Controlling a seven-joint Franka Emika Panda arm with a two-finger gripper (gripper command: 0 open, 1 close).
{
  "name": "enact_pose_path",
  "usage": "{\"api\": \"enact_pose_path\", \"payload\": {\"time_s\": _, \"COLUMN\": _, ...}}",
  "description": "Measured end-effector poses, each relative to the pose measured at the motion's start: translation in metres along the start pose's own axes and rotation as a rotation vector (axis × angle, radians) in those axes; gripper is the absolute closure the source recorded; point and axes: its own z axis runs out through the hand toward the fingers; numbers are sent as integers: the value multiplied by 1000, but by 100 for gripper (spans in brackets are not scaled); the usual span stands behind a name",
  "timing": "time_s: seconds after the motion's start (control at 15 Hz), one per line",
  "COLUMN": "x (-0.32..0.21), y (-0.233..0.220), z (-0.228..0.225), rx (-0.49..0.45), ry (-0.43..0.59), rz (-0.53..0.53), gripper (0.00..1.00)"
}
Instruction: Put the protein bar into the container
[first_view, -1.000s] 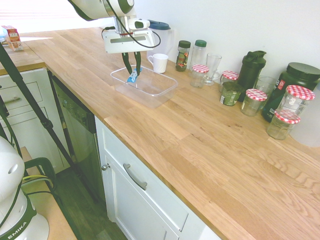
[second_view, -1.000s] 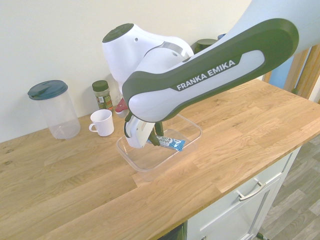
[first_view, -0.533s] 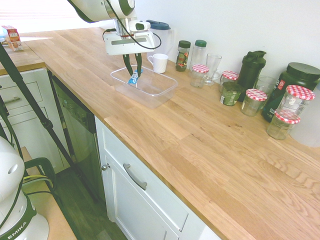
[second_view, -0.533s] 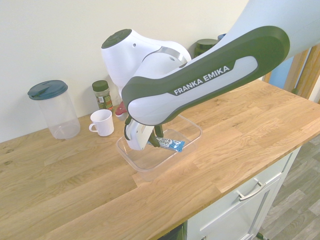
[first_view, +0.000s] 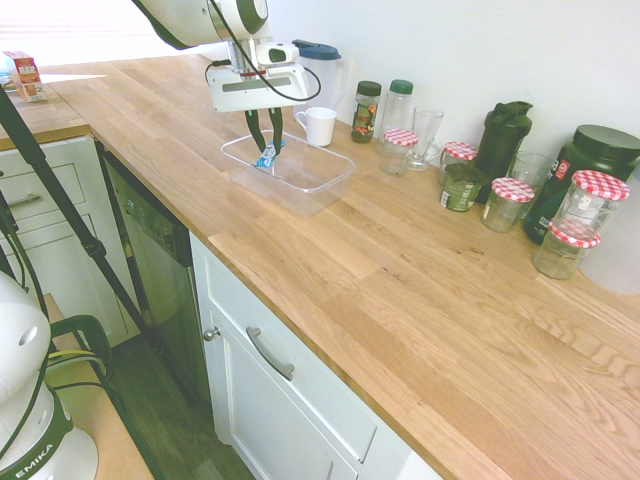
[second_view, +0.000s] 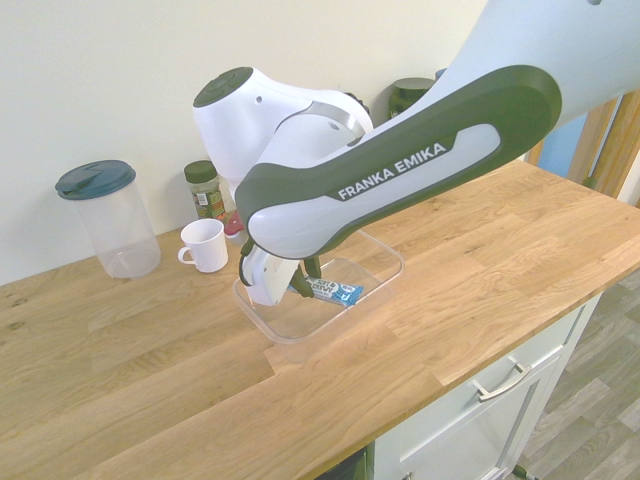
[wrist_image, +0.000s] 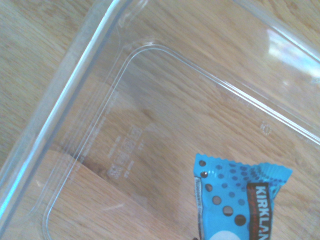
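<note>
Over the clear container (first_view: 336, 181) on the bench (first_view: 380, 290), the claw (first_view: 266, 149) grips the blue protein bar (second_view: 335, 291), fingers closed; the bar sits slightly lower than a moment ago, so release seems near.

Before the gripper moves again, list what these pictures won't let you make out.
- Protein bar: lower end cut off by the wrist view's edge.
- Container: floor print too faint to read, wrist view.
- Red-lidded jar: mostly behind the arm, second exterior view.
</note>
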Motion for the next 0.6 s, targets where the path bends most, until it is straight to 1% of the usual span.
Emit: {"api": "enact_pose_path", "payload": {"time_s": 0.6, "x": 0, "y": -2, "z": -4, "rx": 7, "ry": 4, "rz": 10, "gripper": 0}}
